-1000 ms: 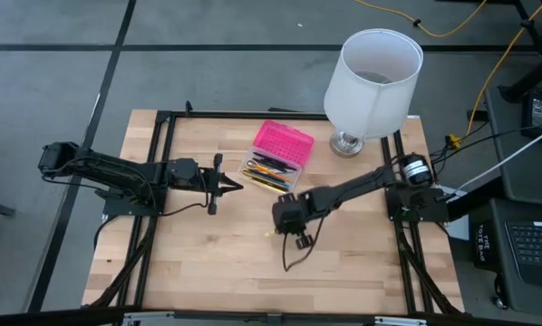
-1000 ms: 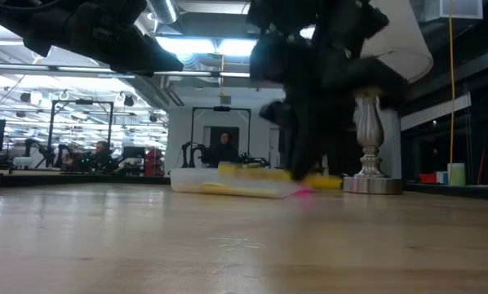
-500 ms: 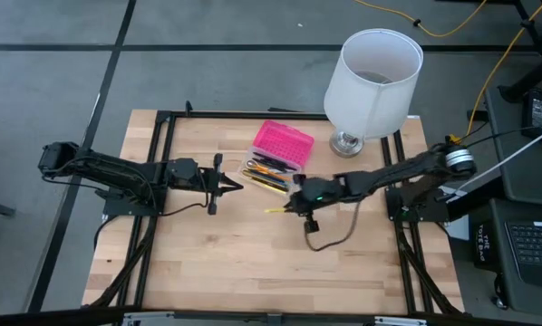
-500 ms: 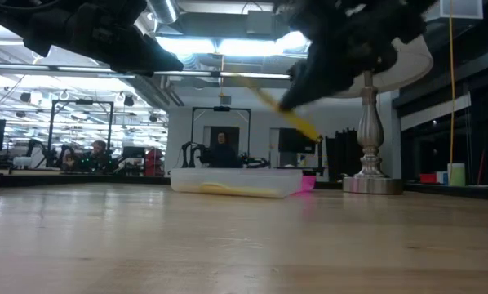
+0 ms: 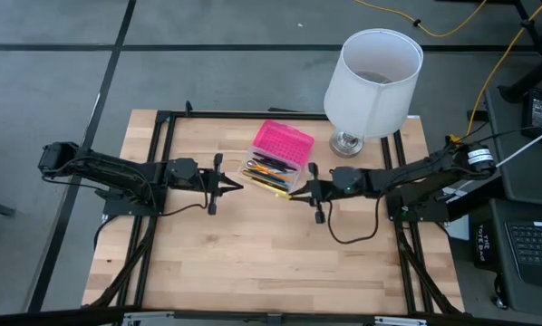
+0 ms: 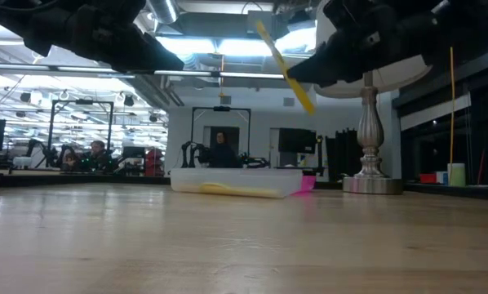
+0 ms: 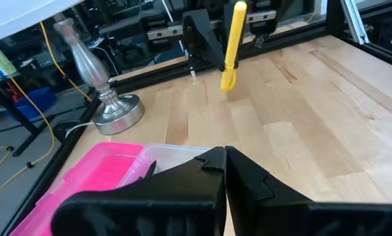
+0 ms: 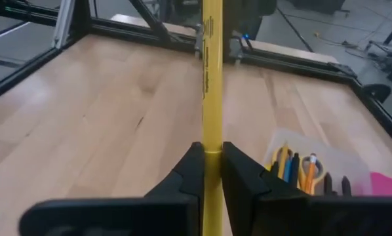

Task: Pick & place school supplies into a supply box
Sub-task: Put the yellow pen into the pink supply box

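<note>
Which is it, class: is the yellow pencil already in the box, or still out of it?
Out. The right hand grips the pencil in the air, beside the open box, which already holds other pens.

Light wooden table, black-framed. On it: open supply box near far edge, centre; white lamp at far right corner.
</note>
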Controlling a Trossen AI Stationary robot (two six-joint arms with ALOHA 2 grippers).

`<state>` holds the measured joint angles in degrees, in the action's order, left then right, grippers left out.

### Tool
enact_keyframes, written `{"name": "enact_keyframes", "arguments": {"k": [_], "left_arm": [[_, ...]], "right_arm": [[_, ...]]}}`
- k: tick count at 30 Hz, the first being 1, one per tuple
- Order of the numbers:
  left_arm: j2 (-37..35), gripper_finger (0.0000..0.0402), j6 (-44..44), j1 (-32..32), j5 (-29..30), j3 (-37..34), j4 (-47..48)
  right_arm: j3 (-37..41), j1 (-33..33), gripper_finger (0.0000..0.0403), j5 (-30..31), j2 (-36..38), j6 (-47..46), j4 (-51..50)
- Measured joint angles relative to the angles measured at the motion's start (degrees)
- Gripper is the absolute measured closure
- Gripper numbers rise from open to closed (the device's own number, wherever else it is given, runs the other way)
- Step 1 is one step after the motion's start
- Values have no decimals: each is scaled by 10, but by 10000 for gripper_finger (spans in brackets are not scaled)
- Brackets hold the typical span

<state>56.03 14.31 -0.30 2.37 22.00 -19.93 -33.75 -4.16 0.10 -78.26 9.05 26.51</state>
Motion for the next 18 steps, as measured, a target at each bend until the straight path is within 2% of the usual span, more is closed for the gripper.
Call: {"name": "enact_keyframes", "arguments": {"k": [11, 18], "left_arm": [[0, 397, -41, 0, -5, 0, 0], [0, 400, -47, 0, -5, 0, 0]], "right_arm": [[5, -6, 366, 34, 0, 1, 63], [5, -27, 366, 155, 0, -13, 59]]}}
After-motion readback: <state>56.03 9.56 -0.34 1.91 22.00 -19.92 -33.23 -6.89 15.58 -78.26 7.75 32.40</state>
